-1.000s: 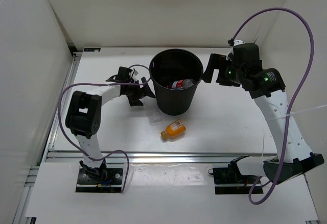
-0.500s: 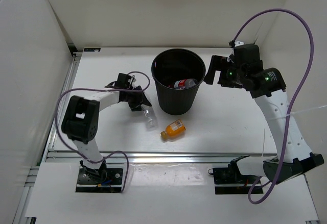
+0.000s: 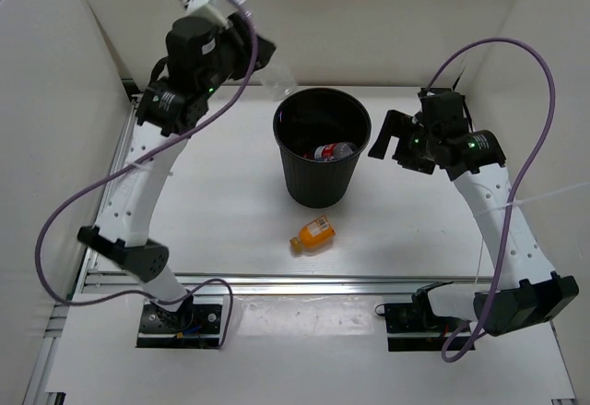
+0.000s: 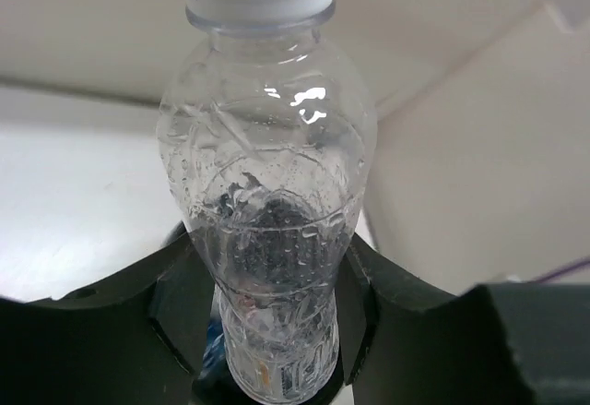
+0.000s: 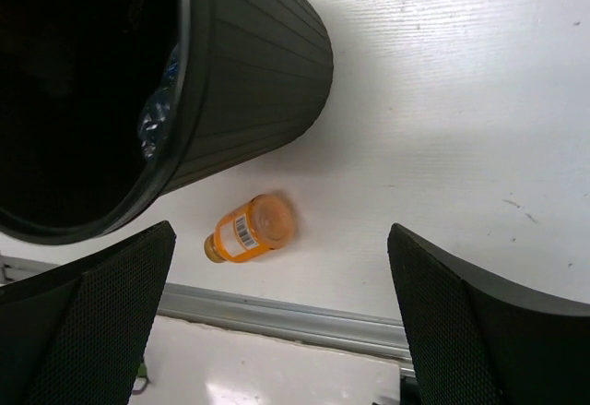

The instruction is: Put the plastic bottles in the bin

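Observation:
My left gripper (image 3: 262, 62) is raised high, behind and left of the bin, and is shut on a clear unlabelled bottle (image 3: 279, 78). In the left wrist view the bottle (image 4: 267, 174), with its white cap, is pinched between the jaws of the left gripper (image 4: 267, 308). The black bin (image 3: 321, 184) stands mid-table and holds a red-capped bottle (image 3: 330, 152) among others. A squat orange bottle (image 3: 313, 234) lies on its side in front of the bin. My right gripper (image 3: 388, 137) hangs open right of the bin. In the right wrist view the right gripper (image 5: 281, 313) is off to the right of the orange bottle (image 5: 247, 230), beside the bin (image 5: 258, 73).
White walls enclose the table at the back and both sides. A metal rail (image 3: 323, 282) runs along the near edge of the table. Purple cables loop from both arms.
My left gripper has shut on the clear bottle that lay left of the bin and has lifted it high toward the back. The right arm has lowered slightly.

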### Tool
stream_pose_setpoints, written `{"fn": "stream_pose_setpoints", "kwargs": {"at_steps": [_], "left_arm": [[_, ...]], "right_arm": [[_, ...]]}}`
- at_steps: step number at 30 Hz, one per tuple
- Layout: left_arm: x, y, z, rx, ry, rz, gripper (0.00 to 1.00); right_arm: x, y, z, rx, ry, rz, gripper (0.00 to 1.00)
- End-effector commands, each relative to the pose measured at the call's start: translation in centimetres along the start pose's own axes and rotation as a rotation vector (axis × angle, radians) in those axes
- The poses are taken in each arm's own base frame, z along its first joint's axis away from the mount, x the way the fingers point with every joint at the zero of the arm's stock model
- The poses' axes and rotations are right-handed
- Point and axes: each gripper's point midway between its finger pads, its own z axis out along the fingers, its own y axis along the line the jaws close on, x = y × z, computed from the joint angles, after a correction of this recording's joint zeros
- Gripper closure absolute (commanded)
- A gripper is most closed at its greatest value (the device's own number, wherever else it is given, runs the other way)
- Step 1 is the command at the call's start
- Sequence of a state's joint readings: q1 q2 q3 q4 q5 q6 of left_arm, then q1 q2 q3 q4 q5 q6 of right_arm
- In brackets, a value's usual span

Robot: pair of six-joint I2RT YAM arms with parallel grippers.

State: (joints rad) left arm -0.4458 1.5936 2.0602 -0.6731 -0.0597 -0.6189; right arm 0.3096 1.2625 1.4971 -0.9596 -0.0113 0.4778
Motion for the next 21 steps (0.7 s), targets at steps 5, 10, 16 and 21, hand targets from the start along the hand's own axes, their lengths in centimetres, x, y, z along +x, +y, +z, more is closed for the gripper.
{"fn": "stream_pose_setpoints", "kwargs": {"at_steps": [5, 10, 16, 21], "left_arm": [[11.0, -2.4, 5.8, -0.008, 0.285, 0.168, 0.42], [10.7, -1.6, 4.1, -0.097, 0.266, 0.202, 0.0], [-0.9, 1.3, -4.9, -0.147, -0.034, 0.024, 0.0], [1.0, 11.5, -11.2, -0.43, -0.035, -0.014, 0.0]], "right_arm": [[-0.9, -0.5, -0.8, -0.053, -0.054, 0.124, 0.0], [-0.1, -1.8, -1.2, -0.041, -0.056, 0.181, 0.0], [3.8, -2.4, 0.0, -0.121, 0.064, 0.525, 0.0], [9.5, -1.3, 3.1, -0.235, 0.27, 0.792, 0.0]]}}
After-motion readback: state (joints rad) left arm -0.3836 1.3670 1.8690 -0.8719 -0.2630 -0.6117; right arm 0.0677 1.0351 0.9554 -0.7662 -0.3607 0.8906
